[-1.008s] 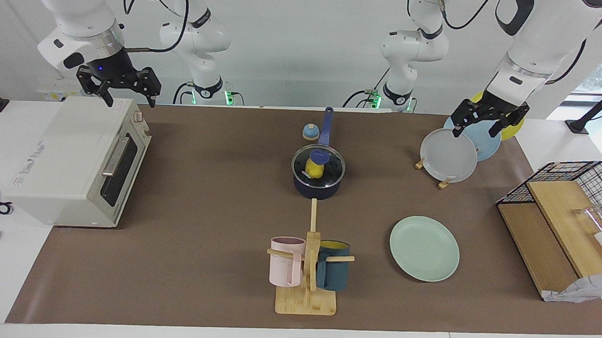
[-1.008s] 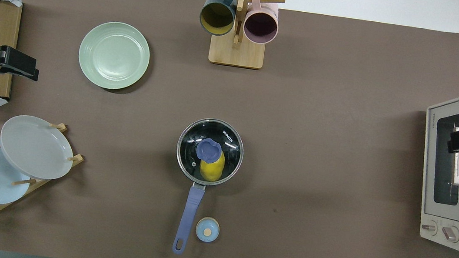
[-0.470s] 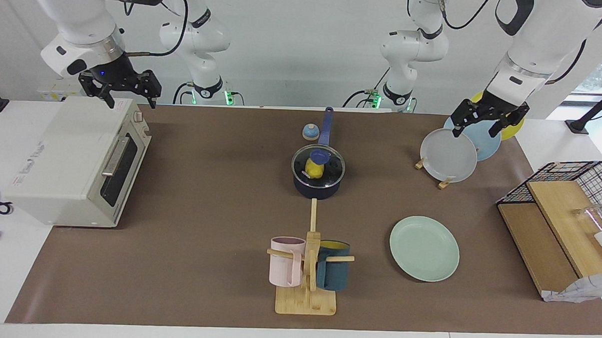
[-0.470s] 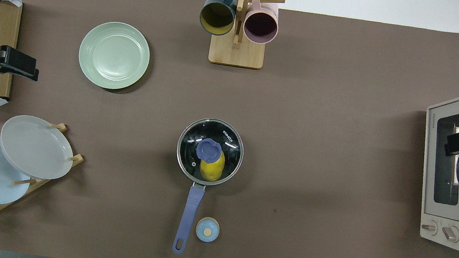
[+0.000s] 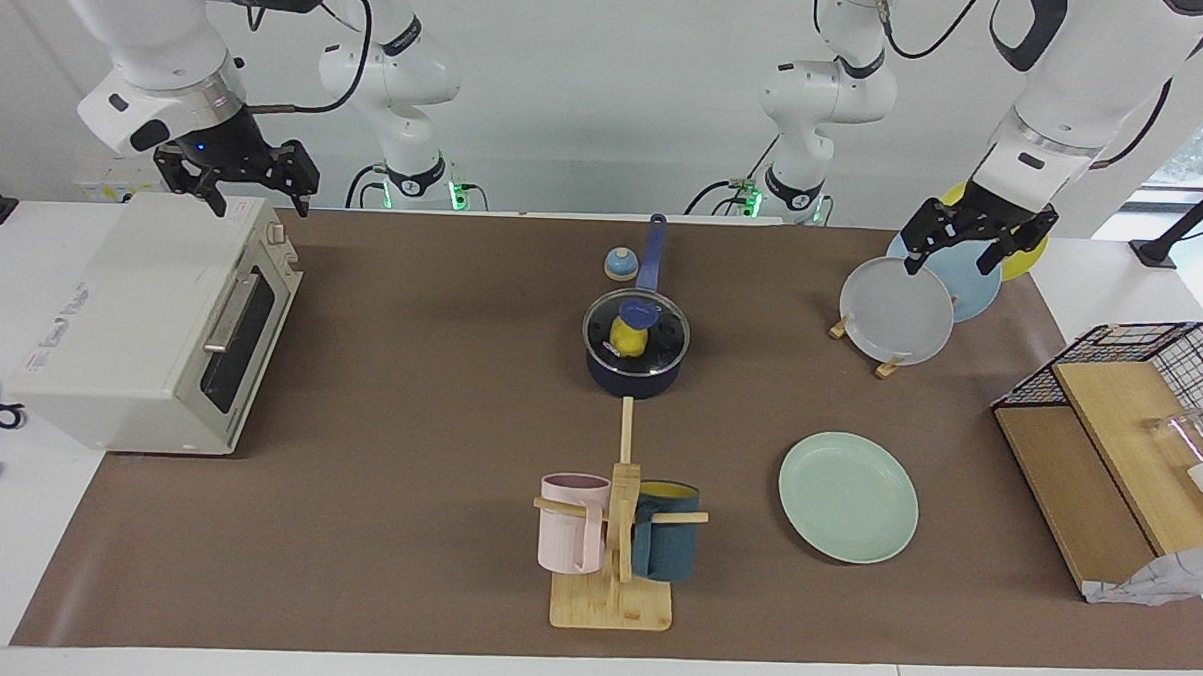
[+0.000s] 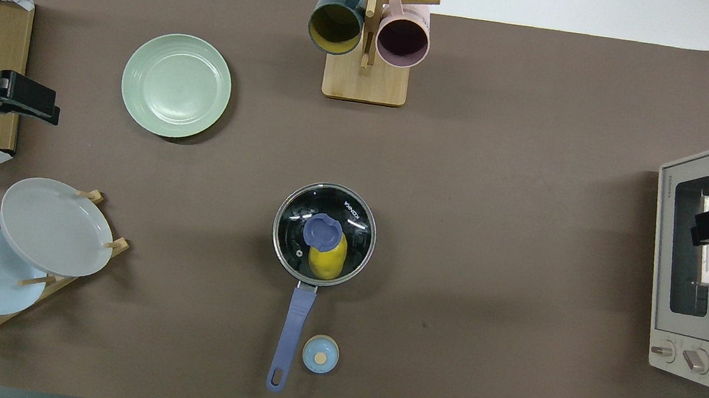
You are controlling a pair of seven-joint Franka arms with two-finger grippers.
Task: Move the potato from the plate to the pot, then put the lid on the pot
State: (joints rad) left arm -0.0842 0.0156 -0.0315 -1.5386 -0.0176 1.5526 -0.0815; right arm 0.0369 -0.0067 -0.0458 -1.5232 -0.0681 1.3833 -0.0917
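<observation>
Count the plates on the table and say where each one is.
4. The mint-green plate lies flat, empty, toward the left arm's end. A grey plate, a light-blue plate and a yellow plate stand in the rack nearer the robots; more may be hidden.

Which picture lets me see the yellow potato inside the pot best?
The overhead view: it looks straight down through the lid at the potato in the pot. The facing view shows only a smaller yellow patch under the knob.
</observation>
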